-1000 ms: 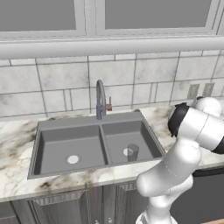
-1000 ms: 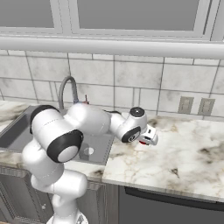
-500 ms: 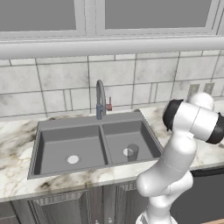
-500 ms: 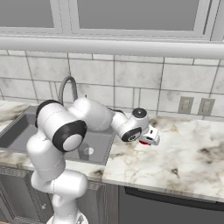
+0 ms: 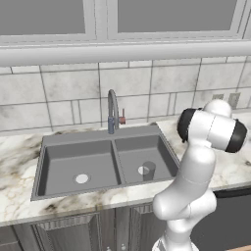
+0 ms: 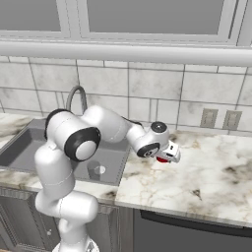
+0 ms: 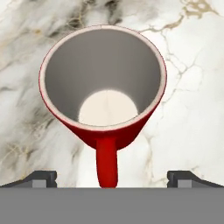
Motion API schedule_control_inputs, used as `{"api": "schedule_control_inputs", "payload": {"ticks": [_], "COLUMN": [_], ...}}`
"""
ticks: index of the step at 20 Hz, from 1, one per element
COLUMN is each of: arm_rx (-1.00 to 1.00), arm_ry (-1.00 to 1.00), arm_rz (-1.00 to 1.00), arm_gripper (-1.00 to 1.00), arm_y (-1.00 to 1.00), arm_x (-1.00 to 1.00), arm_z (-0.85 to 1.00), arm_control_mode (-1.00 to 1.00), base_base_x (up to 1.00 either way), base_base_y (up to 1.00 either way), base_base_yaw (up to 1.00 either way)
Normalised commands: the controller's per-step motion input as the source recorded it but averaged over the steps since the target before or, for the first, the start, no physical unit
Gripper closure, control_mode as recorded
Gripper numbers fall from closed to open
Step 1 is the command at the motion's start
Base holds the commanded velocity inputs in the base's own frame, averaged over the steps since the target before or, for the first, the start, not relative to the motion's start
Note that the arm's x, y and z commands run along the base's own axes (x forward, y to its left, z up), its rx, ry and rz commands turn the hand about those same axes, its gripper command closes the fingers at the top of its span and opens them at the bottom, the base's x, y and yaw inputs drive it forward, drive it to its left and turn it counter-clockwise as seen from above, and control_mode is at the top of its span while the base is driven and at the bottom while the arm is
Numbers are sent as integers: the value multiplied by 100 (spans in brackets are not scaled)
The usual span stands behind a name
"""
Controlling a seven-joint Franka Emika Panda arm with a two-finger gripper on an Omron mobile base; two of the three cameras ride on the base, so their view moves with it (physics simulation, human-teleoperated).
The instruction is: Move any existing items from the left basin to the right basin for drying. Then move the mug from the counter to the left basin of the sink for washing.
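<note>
Hand (image 7: 112, 177) first: it hangs spread wide over the mug (image 7: 103, 85), holding nothing and touching nothing, with one dark fingertip low on each side of the hand view and a broad gap between them. Looking down along it, I see straight into the mug's open mouth, so the mug stands upright on the surface (image 7: 192, 87), its axis running nearly in line with my approach. Its red handle (image 7: 107, 164) sticks out toward the bottom of that view and sits between my two tips, while the body lies a little further up the view, not yet between them. From the right base view my hand (image 6: 170, 151) sits just above the mug (image 6: 162, 159), of which a sliver of red shows under it, on the surface (image 6: 211, 177) to the right of the sink (image 6: 29, 142). From the left base view the grey cup (image 5: 148, 170) already stands in the right basin (image 5: 162, 154), and the left basin (image 5: 63, 162) holds nothing but its drain. So I judge the first half done, and the coming move turns on dropping straight down and closing on the mug's wall or handle.
</note>
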Motion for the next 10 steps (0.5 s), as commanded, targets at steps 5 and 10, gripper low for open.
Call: {"api": "schedule_control_inputs", "payload": {"ticks": [5, 10], "arm_rx": [0, 0], "arm_ry": [0, 0], "arm_rz": [1, 1], "arm_gripper": [-100, -100], "arm_y": [-2, 0], "arm_x": [15, 9], "arm_z": [-9, -7], "arm_control_mode": [-100, -100], "base_base_x": [0, 0], "base_base_y": [0, 0], "base_base_yaw": [0, 0]}}
